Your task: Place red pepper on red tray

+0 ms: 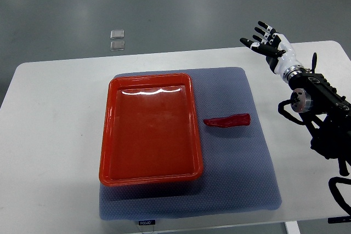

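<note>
Overhead, a slim red pepper lies on a blue mat just right of the empty red tray, likely light and slippery, best pinched mid-body, while the right hand hovers beyond it, fingers spread.

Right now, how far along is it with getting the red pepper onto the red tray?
Nothing is done yet. The red pepper lies on the blue mat, just right of the red tray, which holds nothing. The right hand is raised with fingers spread, holding nothing. Reaching, grasping and placing all remain.
</note>
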`<state>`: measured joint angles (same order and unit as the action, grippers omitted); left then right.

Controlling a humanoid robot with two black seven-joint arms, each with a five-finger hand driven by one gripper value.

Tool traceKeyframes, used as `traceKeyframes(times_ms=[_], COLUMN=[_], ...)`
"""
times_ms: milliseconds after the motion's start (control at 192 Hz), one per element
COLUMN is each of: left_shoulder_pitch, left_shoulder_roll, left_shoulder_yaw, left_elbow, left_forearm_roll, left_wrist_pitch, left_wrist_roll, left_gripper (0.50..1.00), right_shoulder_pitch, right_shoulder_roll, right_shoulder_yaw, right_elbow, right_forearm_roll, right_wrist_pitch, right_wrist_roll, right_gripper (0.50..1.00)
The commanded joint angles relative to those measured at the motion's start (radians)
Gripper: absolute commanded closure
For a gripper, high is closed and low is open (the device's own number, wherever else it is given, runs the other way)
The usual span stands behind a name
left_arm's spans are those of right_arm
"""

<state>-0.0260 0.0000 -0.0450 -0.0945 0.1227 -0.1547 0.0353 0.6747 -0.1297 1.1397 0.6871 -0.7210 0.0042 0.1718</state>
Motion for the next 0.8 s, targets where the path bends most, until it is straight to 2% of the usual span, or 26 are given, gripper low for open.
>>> traceKeyframes(times_ms=[0,792], left_shoulder_pitch=[0.0,0.0], left_shoulder_roll=[0.0,0.0], left_shoulder_yaw=[0.0,0.001], left_elbow=[-0.005,-0.005], left_forearm_roll=[0.0,0.0], left_wrist_pitch=[0.0,0.0], left_wrist_roll=[0.0,0.0], left_gripper=[0.5,0.5], right_shoulder_pitch=[0.0,0.013], right_shoulder_roll=[-0.002,-0.016], right_shoulder_yaw=[0.002,-0.003], right_elbow=[0.0,0.003], right_forearm_roll=[0.0,-0.02], right_wrist_pitch=[0.0,0.013], right_wrist_roll=[0.0,0.0], right_gripper=[0.583,0.583])
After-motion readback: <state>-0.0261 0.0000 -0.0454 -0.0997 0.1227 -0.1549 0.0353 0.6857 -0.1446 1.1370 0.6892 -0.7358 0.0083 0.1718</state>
